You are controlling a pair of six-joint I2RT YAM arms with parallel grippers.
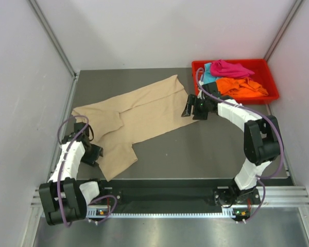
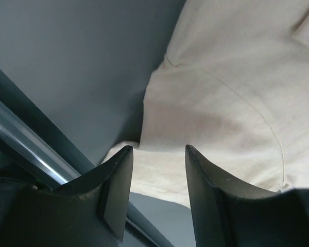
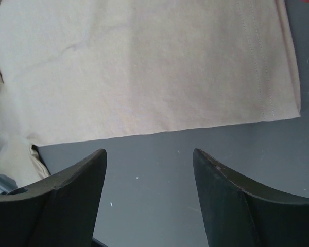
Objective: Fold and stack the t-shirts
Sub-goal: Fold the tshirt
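The step in hand looks like the first fold of the beige t-shirt (image 1: pixel 139 116), which lies spread on the bench (image 1: pixel 195 149) left of centre, running from lower left toward upper middle. The magenta shirt (image 1: pixel 230 68), teal shirt (image 1: pixel 208 76) and orange shirt (image 1: pixel 242 87) lie bunched in the red tray (image 1: pixel 232 62) at upper right, unfolded.

The left end effector (image 1: pixel 94 153) sits at the shirt's lower-left end and the right end effector (image 1: pixel 188 109) at its upper-right edge. Both stand parted and hold nothing. The next move probably calls for each to come down on its own edge, pinch the cloth only, and carry it over evenly.

The overhead view alone shows the whole shirt and the tray. The right wrist view shows what it cannot – the jaws wide over bare bench, just short of the shirt's side edge. The left wrist view shows its jaws moderately apart, with cloth beyond the tips and a sleeve seam curving through it.
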